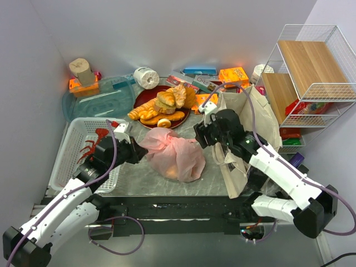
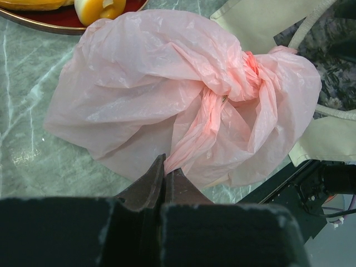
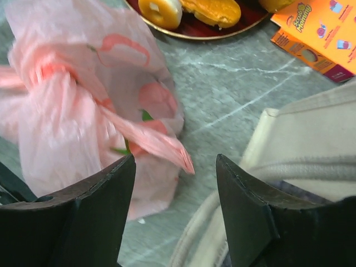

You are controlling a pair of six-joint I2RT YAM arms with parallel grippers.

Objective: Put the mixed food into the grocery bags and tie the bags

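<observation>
Jaws: left gripper (image 2: 165, 175) pinches pink bag (image 2: 139, 94) handle; right gripper (image 3: 175, 164) gapes empty.
Handle strip runs from pinch to knot.

Pink bag (image 1: 173, 156) between basket (image 1: 65, 158) and tote (image 1: 268, 118)

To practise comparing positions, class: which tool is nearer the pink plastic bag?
Left. The left tool is shut on a twisted strip of the pink plastic bag; the right tool stands open beside it, gripping nothing.

The left gripper (image 2: 165, 168) is clamped on a twisted strand of the knotted pink bag (image 2: 139, 83). A red plate (image 2: 61, 19) lies behind the bag, and a beige tote (image 2: 261, 22) lies to its right.
</observation>
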